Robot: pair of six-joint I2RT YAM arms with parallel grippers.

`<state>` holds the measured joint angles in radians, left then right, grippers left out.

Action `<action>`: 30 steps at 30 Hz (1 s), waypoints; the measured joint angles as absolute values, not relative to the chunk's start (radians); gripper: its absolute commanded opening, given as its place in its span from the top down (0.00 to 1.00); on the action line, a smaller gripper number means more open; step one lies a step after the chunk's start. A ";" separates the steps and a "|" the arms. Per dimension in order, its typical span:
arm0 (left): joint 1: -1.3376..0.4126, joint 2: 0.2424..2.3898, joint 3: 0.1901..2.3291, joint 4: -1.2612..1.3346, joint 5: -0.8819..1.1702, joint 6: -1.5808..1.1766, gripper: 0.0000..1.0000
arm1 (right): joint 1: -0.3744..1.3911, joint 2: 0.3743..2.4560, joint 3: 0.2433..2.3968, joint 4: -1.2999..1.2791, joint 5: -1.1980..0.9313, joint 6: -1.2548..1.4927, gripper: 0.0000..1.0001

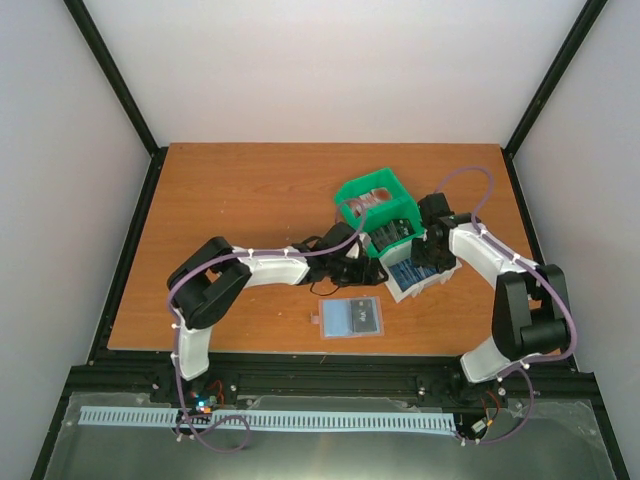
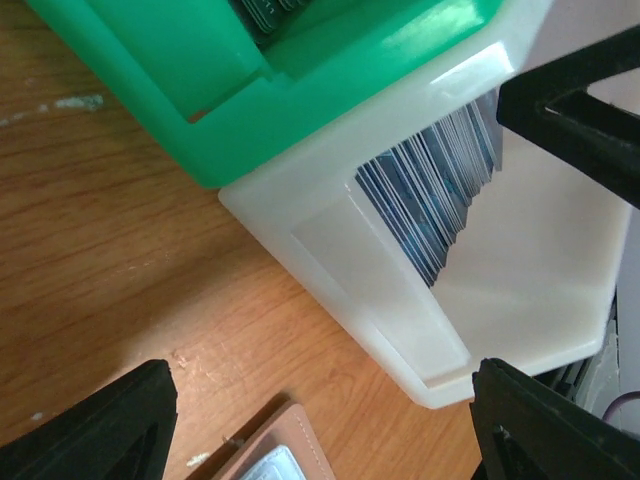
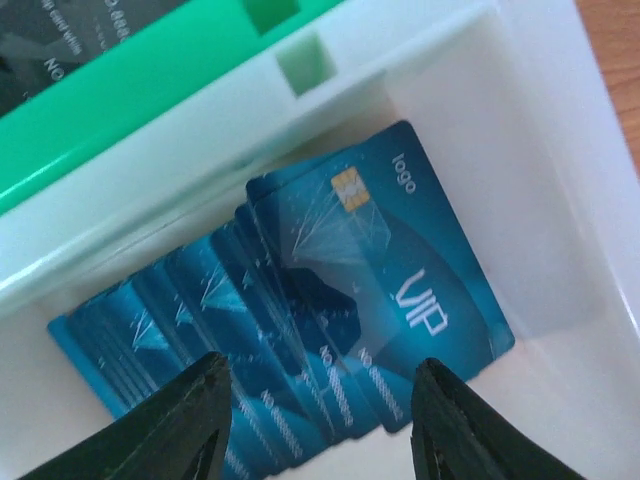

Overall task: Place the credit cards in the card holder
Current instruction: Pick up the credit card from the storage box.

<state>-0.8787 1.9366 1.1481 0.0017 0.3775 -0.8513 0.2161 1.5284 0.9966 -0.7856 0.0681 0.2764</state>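
While blue credit cards [image 3: 380,260] lean fanned on edge in the white bin [image 3: 560,200], right gripper [image 3: 322,365] hangs over them, jaws parted and empty, likely to pinch one; left gripper [image 2: 320,400] wide, empty beside it; card holder [image 1: 352,318] lies open nearby, ready to receive.

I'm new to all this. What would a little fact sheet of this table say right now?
tray: green-and-white, on the table
blue cards: leaning stack in the tray's white compartment
card holder: flat on the table nearer the arms, apart from the tray
left claw: open, empty, beside the white compartment
right claw: open over the blue cards, gripping none
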 measured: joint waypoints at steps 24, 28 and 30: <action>-0.879 2.008 1.207 0.009 0.385 -0.859 0.18 | 0.170 1.669 1.024 -0.699 0.069 0.309 0.65; -0.879 2.008 1.207 0.009 0.386 -0.859 0.18 | 0.150 1.665 1.024 -0.702 0.040 0.315 0.66; -0.879 2.008 1.207 0.009 0.386 -0.859 0.18 | 0.131 1.662 1.024 -0.703 0.016 0.316 0.66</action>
<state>-0.8787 2.0079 1.2072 0.0093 0.3862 -0.8589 0.1314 1.6615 1.0245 -0.7033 0.0162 0.3157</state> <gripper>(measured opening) 0.817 0.345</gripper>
